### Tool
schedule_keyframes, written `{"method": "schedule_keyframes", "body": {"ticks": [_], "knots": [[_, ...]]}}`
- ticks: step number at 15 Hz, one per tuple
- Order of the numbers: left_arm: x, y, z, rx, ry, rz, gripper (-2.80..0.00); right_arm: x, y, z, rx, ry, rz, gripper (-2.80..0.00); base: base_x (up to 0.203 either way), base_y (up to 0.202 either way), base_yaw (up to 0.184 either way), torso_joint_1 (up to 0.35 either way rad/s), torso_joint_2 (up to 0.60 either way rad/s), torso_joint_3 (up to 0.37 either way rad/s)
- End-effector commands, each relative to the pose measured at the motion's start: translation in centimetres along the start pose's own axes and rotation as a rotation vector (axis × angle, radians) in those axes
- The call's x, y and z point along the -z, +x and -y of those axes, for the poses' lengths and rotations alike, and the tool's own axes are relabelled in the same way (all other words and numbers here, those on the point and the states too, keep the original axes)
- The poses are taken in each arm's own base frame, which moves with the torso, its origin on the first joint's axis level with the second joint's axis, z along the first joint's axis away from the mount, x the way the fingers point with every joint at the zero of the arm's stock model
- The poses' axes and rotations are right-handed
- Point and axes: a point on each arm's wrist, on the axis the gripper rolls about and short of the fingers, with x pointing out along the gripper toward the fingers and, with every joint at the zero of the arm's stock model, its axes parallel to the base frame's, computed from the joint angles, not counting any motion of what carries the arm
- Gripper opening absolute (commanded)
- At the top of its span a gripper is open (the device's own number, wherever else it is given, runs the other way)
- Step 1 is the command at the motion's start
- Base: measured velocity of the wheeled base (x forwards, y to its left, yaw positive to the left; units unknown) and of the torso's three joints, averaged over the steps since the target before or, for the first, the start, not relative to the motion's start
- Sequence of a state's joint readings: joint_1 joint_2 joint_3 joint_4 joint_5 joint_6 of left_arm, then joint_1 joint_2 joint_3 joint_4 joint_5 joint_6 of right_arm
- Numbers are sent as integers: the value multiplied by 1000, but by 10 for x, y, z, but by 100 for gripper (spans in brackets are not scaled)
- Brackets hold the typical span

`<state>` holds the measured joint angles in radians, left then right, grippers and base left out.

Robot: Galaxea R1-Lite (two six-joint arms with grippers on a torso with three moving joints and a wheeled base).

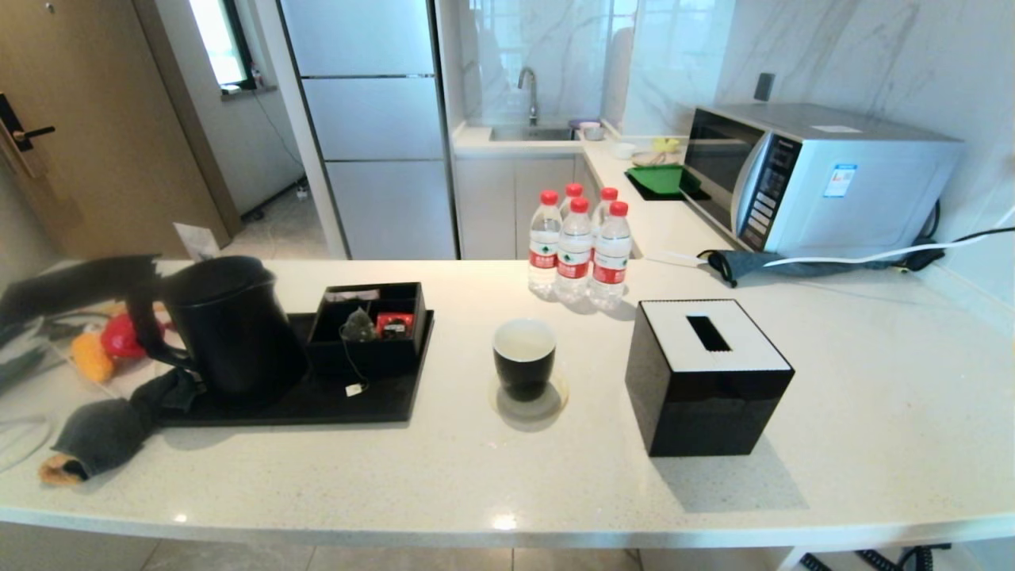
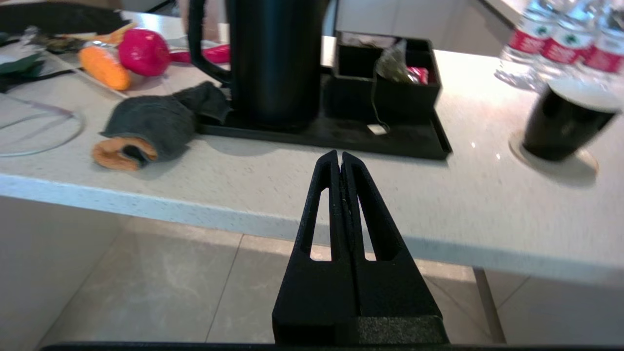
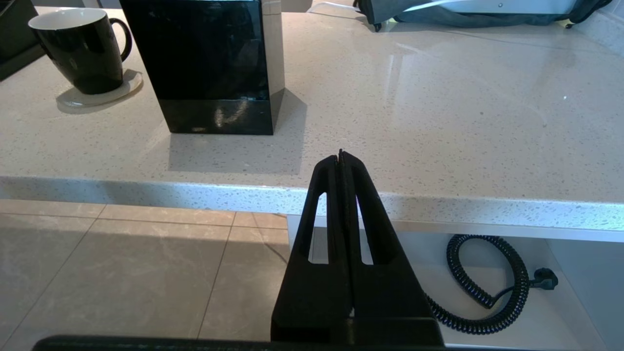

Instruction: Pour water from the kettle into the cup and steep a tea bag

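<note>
Head view: one kettle [image 1: 230, 325] on the black tray [image 1: 317, 400], one tea bag [image 1: 359, 326] in its organizer [image 1: 369, 329], one cup [image 1: 524, 358] on a coaster, five bottles [image 1: 576, 246]. Left wrist view – left gripper [image 2: 340, 158] pressed together, empty, before the counter edge. Right wrist view – right gripper [image 3: 341, 157] likewise, near one tissue box [image 3: 214, 63].
</note>
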<state>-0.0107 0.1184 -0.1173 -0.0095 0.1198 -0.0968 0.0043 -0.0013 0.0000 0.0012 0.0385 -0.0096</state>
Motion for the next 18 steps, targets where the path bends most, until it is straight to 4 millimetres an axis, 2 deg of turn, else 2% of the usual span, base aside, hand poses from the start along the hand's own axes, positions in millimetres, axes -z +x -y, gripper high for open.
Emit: {"method": "schedule_keyframes", "body": {"ticks": [1,5,9,12,13,14,16,17,18], "knots": [[-26,21,4,-43,-4,-95,-280,0,0,0,0,0,0,-280,0,0,0,0,0,0],[-64,67,12,-173,-24,-104,-280,0,0,0,-2,0,-2,-280,0,0,0,0,0,0],[-87,135,14,-317,-38,-147,-280,0,0,0,-1,0,-1,-280,0,0,0,0,0,0],[-86,190,-5,-459,-42,-167,-280,0,0,0,-2,0,-1,-280,0,0,0,0,0,0],[-85,202,-16,-504,-37,-148,-280,0,0,0,-2,-1,-1,-280,0,0,0,0,0,0],[-85,209,-28,-526,-25,-119,-280,0,0,0,-1,0,0,-280,0,0,0,0,0,0],[-70,206,-46,-485,2,-158,-280,0,0,0,0,-1,-1,-280,0,0,0,0,0,0],[-60,204,-54,-462,16,-186,0,0,0,0,0,0,0,-280,0,0,0,0,0,0],[-51,205,-58,-449,25,-199,0,0,0,0,-2,0,-2,-280,0,0,0,0,0,0]]}}
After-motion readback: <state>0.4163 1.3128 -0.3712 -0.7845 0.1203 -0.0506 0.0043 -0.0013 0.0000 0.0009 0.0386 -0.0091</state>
